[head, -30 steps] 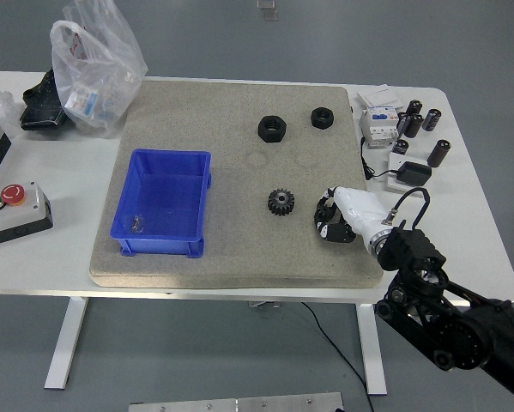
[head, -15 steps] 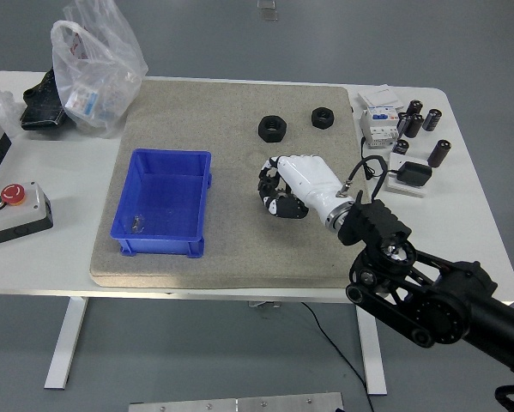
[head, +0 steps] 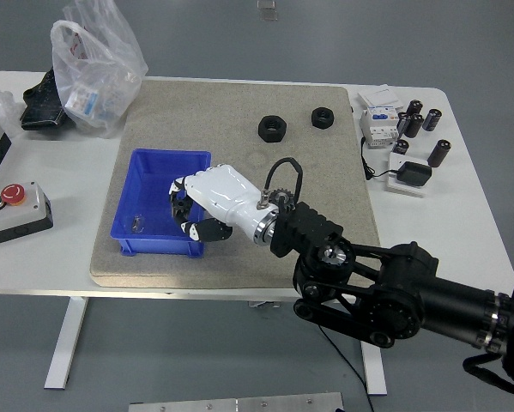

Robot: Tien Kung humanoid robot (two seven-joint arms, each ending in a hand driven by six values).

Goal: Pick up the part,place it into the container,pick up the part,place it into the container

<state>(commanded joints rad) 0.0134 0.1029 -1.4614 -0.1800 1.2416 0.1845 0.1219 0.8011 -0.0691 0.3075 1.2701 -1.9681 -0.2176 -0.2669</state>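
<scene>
Right hand (head: 207, 206) over right side of blue bin (head: 153, 169), fingers curled; we cannot tell if they hold anything. Gear (head: 280, 198) sits on mat (head: 231, 103), behind our wrist. Two nuts (head: 272, 128) wait at the back of the mat.

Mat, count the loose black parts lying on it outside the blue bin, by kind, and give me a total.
Hex nuts: 2
Gear: 1
Total: 3
</scene>
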